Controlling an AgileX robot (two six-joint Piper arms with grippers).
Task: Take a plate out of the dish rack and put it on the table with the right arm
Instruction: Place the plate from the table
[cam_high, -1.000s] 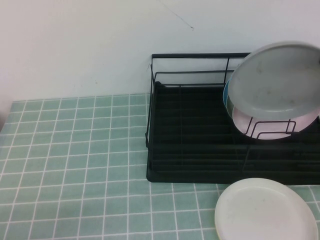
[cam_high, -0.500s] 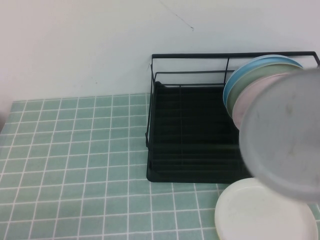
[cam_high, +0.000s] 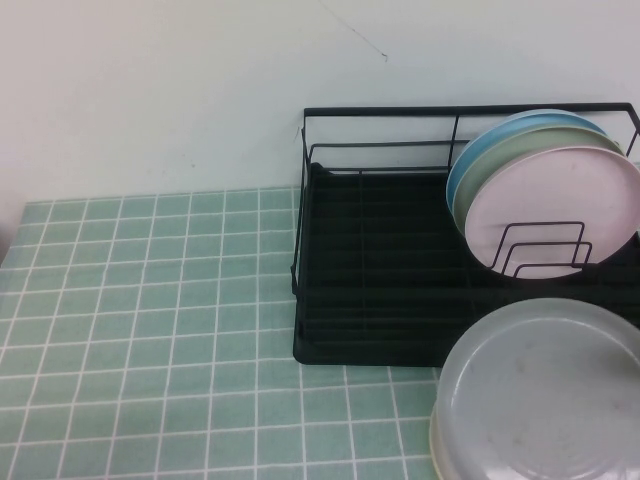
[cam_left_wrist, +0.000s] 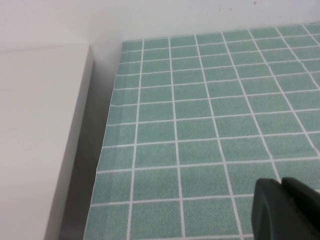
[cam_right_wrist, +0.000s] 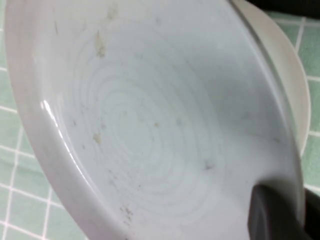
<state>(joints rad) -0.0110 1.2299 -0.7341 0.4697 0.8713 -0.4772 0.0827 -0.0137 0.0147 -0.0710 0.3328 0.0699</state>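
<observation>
A: Three plates stand on edge in the dish rack (cam_high: 380, 270), and one grey plate (cam_high: 540, 390) is outside it. How is everything placed?

B: First the table (cam_high: 150, 300), with its mint-green tiles. On it stands the black dish rack, near the white wall (cam_high: 150, 90). At the rack's right end the pale pink plate (cam_high: 550, 215) leans in front, behind the small wire divider (cam_high: 540, 250), then a greenish plate (cam_high: 520, 150), then a blue plate (cam_high: 500, 135) at the back.

A: And the grey plate?

B: It is low, in front of the rack, at the right front of the table. It covers almost all of the cream-white plate (cam_high: 436, 440) lying there; only a thin cream edge shows. I cannot tell if they touch.

A: Who holds it?

B: The right gripper (cam_right_wrist: 280, 215). In the right wrist view its black finger presses on the plate's rim, so it pinches the plate.

A: The left gripper (cam_left_wrist: 282, 210)?

B: It hangs over bare tiles near the table's edge, its two dark fingers pressed together.
</observation>
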